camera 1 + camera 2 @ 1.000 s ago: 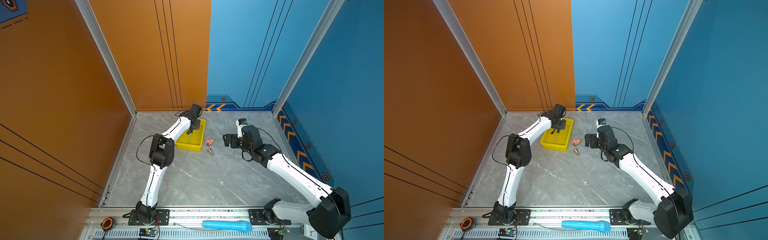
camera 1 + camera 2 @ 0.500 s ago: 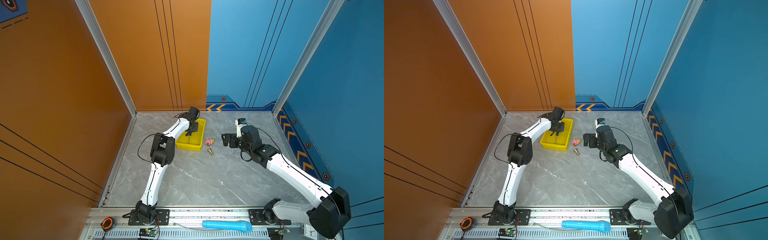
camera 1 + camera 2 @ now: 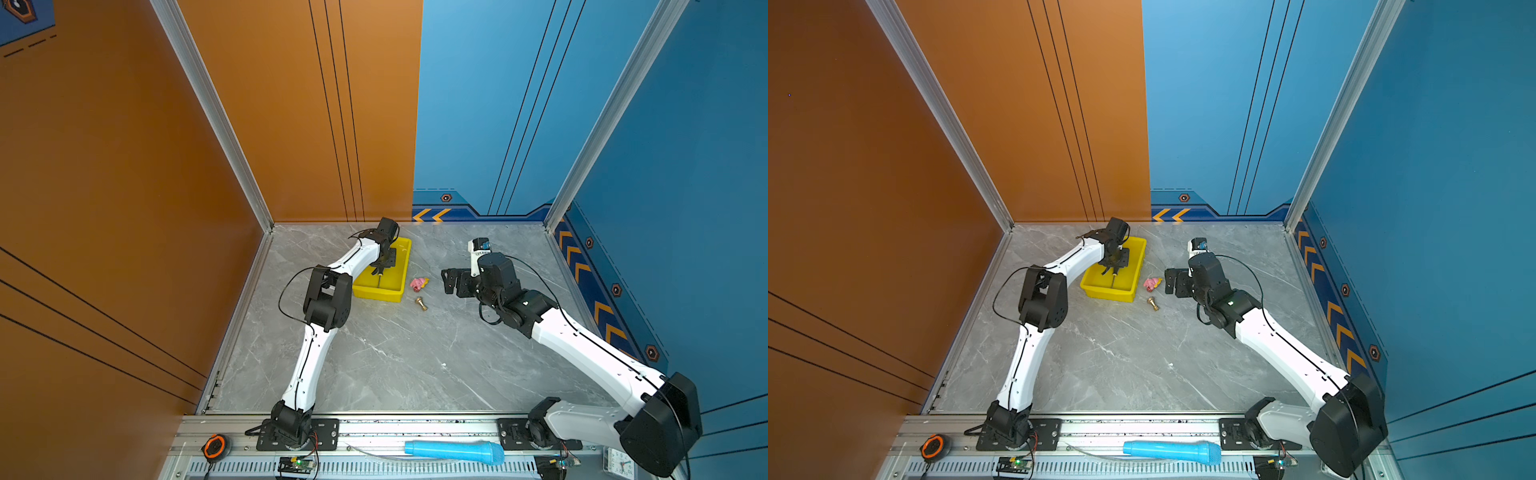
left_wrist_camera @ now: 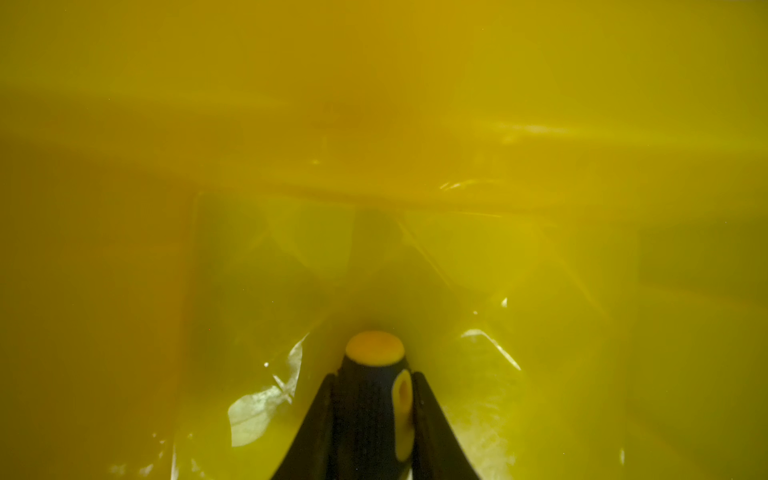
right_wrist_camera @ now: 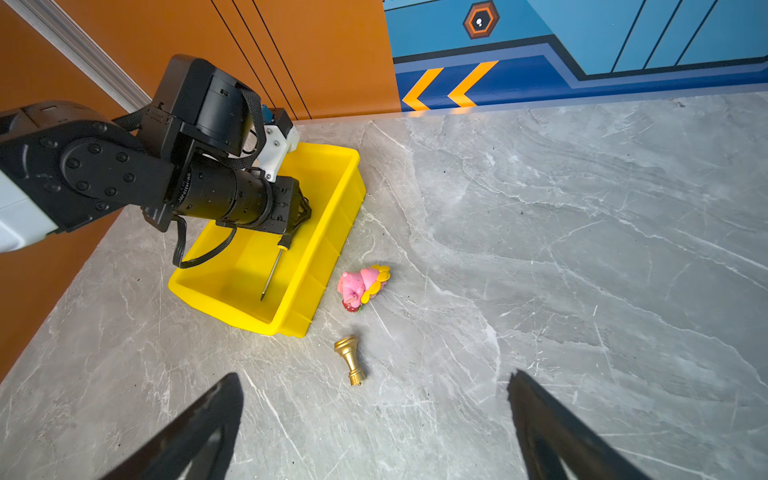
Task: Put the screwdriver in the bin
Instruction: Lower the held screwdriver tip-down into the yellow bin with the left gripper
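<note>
The yellow bin (image 3: 379,293) (image 3: 1108,294) stands at the back left of the floor. My left gripper (image 4: 374,376) (image 3: 382,266) is down inside it, shut on the black, yellow-marked handle of the screwdriver (image 4: 368,399). In the right wrist view the thin shaft of the screwdriver (image 5: 272,270) slants down from the left gripper (image 5: 291,226) toward the floor of the bin (image 5: 332,232); I cannot tell whether its tip touches. My right gripper (image 5: 374,377) (image 3: 451,283) hangs open and empty to the right of the bin.
A pink toy (image 5: 363,286) (image 3: 419,283) and a brass fitting (image 5: 351,359) (image 3: 421,304) lie on the grey floor between the bin and my right gripper. A blue cylinder (image 3: 455,451) and a tape measure (image 3: 215,446) rest on the front rail. Orange wall stands close behind the bin.
My left gripper has sunk lower into the bin with the screwdriver, coming slightly toward the front. The right arm has barely moved.
</note>
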Motion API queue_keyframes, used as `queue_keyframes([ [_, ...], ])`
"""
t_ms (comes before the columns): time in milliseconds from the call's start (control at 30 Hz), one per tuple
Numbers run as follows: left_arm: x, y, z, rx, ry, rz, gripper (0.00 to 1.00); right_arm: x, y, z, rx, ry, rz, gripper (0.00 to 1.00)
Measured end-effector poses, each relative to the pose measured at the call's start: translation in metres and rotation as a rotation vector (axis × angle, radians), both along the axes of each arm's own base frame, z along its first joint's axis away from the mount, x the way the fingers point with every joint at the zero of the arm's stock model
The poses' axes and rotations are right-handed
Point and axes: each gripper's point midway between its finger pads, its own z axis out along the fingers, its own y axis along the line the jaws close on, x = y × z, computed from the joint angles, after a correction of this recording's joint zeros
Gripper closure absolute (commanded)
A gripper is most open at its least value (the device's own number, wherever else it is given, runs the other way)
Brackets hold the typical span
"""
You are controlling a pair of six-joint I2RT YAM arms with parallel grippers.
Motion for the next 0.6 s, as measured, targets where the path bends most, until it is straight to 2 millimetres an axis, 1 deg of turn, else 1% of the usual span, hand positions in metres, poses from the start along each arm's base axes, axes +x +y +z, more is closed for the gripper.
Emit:
queue_keyframes([
  [200,0.001,0.000,-0.001,-0.004,-0.001,0.001,0.99,-0.001,-0.006,0.007,-0.003,-0.020,-0.022,0.00],
  [300,0.001,0.000,-0.002,-0.005,-0.002,0.001,0.94,-0.002,-0.010,0.007,-0.016,-0.018,-0.031,0.00],
  [367,0.001,0.000,-0.002,-0.006,-0.004,0.000,0.93,-0.001,-0.012,0.007,-0.023,-0.020,-0.036,0.00],
  [467,0.002,0.000,-0.002,-0.006,-0.005,0.000,0.86,0.000,-0.018,0.007,-0.031,-0.021,-0.047,0.00],
  [600,0.002,0.000,-0.002,-0.007,-0.007,0.000,0.84,0.001,-0.024,0.011,-0.033,-0.030,-0.058,0.00],
])
